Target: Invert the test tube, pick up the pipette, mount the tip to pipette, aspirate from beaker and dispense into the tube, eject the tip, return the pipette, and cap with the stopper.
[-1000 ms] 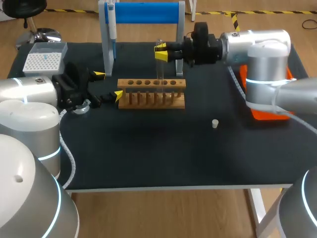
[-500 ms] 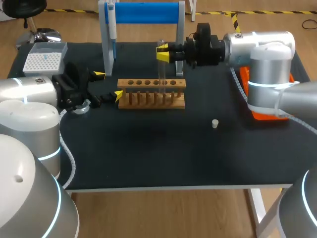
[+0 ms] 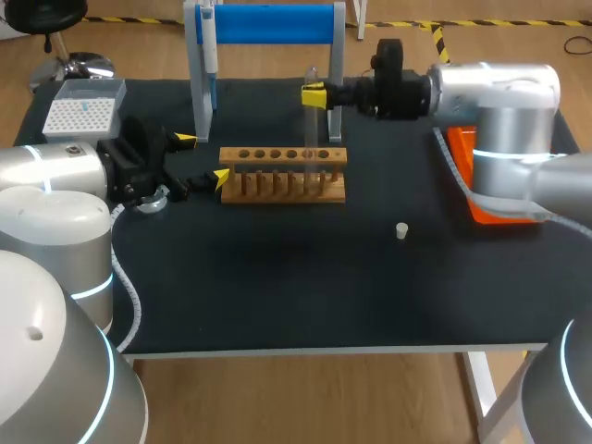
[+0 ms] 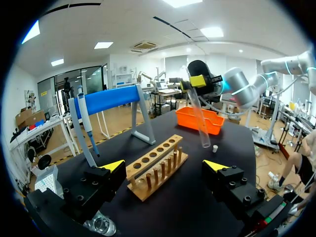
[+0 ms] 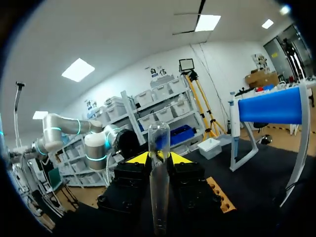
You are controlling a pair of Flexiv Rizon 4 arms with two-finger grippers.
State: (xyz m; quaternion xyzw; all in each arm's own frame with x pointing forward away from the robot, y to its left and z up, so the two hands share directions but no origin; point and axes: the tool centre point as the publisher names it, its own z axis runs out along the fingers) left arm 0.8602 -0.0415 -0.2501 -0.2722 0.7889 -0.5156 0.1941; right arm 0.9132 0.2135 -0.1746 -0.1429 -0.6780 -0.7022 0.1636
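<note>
A clear glass test tube [image 3: 312, 120] is gripped near its upper end between the yellow-tipped fingers of the right gripper [image 3: 314, 95]. It is held slightly tilted above the right end of the wooden test tube rack [image 3: 282, 173], with its lower end clear of the rack. The left gripper [image 3: 205, 159] is kept at the rack's left end, its fingers spread wide and nothing grasped. A small white stopper [image 3: 401, 230] is seen in front of the rack's right end, well apart. A white-and-blue pipette [image 3: 209, 46] is hung on the blue-barred stand [image 3: 268, 23] behind the rack.
</note>
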